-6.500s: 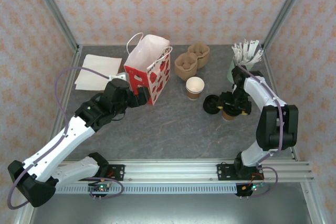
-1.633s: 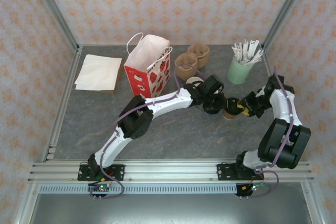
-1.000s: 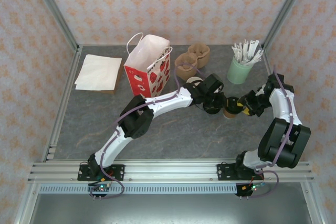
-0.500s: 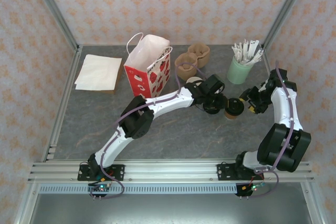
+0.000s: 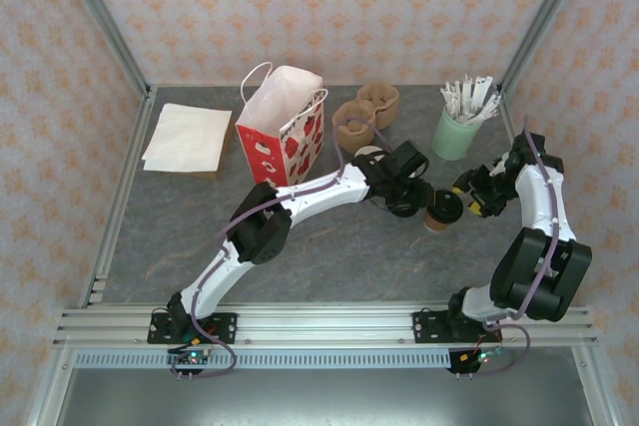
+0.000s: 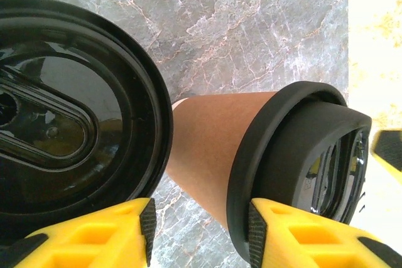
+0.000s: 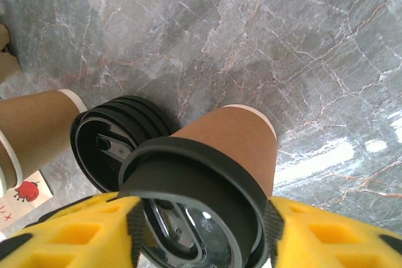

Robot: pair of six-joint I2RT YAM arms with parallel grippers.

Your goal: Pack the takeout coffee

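Marble table (image 5: 329, 246), takeout coffee (image 5: 441, 209) upright, axis vertical; left pincer (image 6: 200, 213) parted, right pincer (image 7: 202, 218) grip unclear.

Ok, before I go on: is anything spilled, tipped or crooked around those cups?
Nothing spilled or tipped. The lidded coffee cup stands upright and its lid looks seated level. The stack of black lids sits close beside it, and the other cup nearby has no lid on.
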